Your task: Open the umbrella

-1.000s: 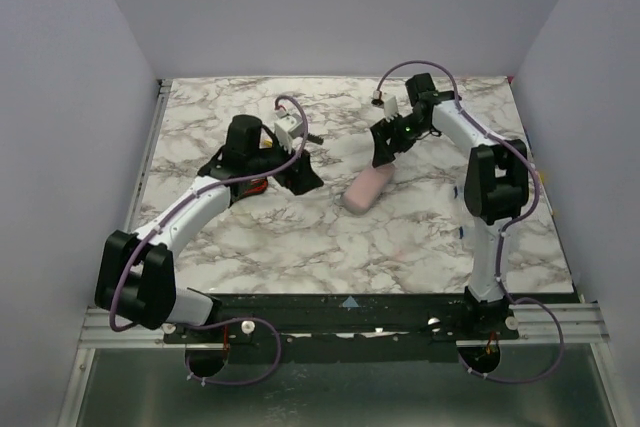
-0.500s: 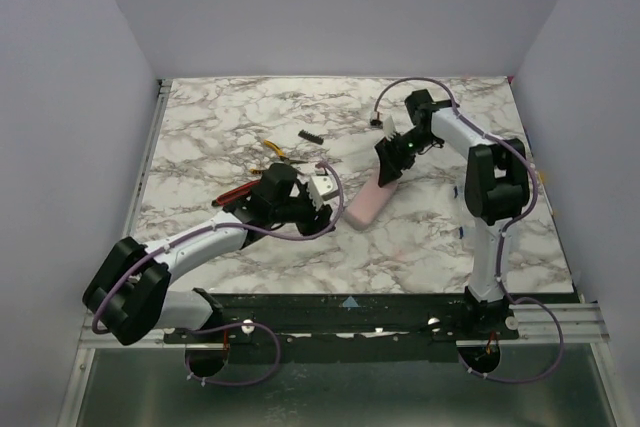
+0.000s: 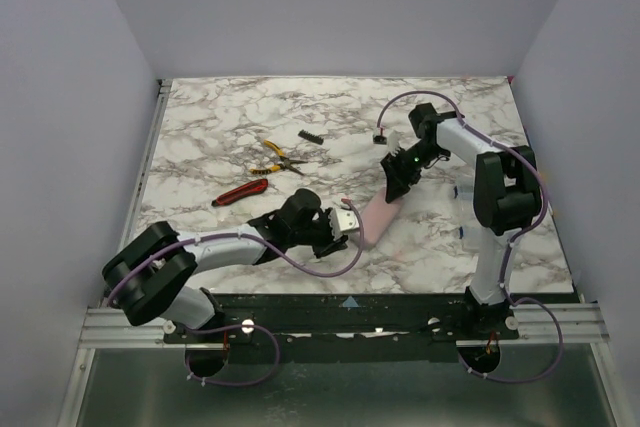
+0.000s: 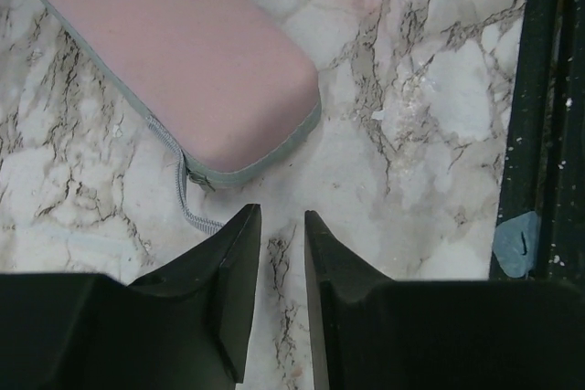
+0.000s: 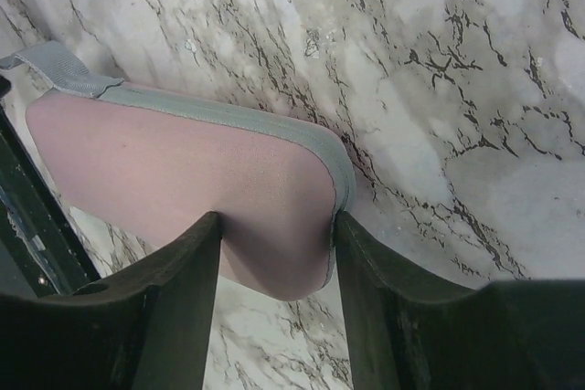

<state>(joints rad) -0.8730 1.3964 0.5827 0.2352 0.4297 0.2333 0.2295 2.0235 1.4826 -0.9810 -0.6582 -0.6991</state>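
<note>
Umbrella (image 3: pixel 377 215): folded shut, a peach-pink oblong with rounded ends, grey edging, grey strap (image 4: pixel 189 203). Lies flat, slantwise, on the marble worktop (image 3: pixel 220 137), its far end gripped by the right hand (image 3: pixel 395 187).

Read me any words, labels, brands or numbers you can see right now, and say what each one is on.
No readable text in any view.
On the umbrella: plain pink cover with grey edging, no print showing.
On the blue tape scrap: one small dark mark, not legible.
On the pliers and the red-handled tool: too small to show any marking.
</note>
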